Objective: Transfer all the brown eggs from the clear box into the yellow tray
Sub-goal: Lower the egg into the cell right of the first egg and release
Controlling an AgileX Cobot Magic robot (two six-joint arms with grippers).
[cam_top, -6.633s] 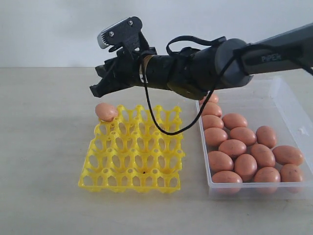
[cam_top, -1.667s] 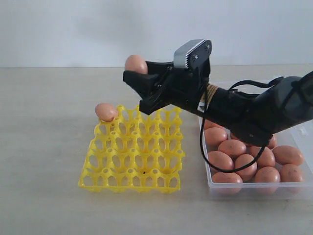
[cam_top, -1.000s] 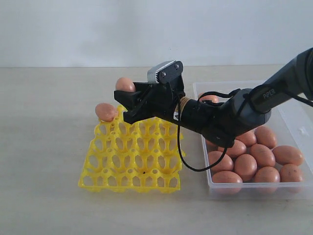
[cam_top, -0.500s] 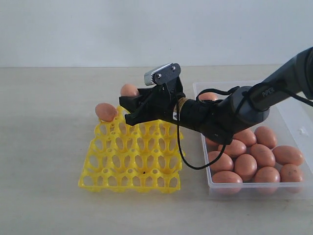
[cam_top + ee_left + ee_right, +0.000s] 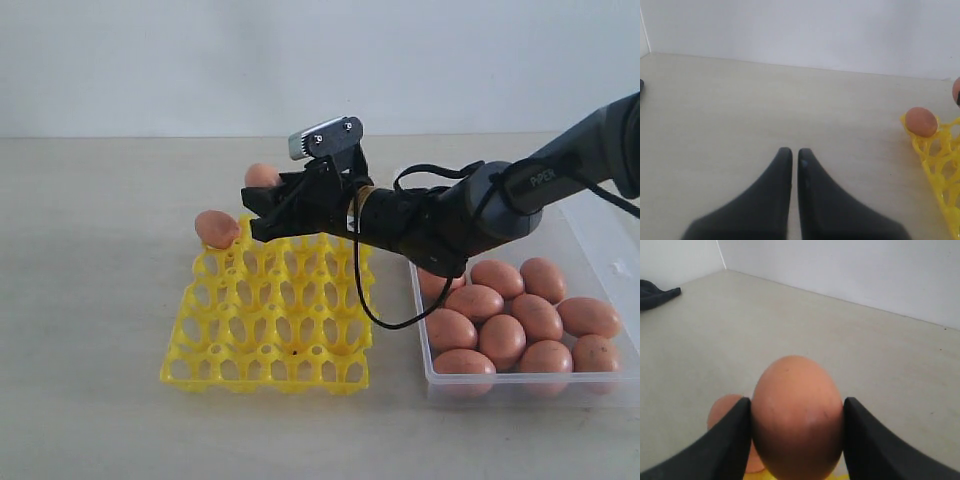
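Pale tabletop (image 5: 90,330); placing step; my right gripper (image 5: 796,402) clamps one brown egg (image 5: 795,440) over yellow tray (image 5: 270,340) far row, beside seated egg (image 5: 216,228); next, lower, seat it, release; remaining eggs (image 5: 503,335) in clear box (image 5: 612,250).

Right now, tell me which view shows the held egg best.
The right wrist view: the held egg fills the middle, clamped between both fingers, its whole front clear. The exterior view shows only its top; the rest is hidden. The left wrist view catches only a sliver at the frame edge.
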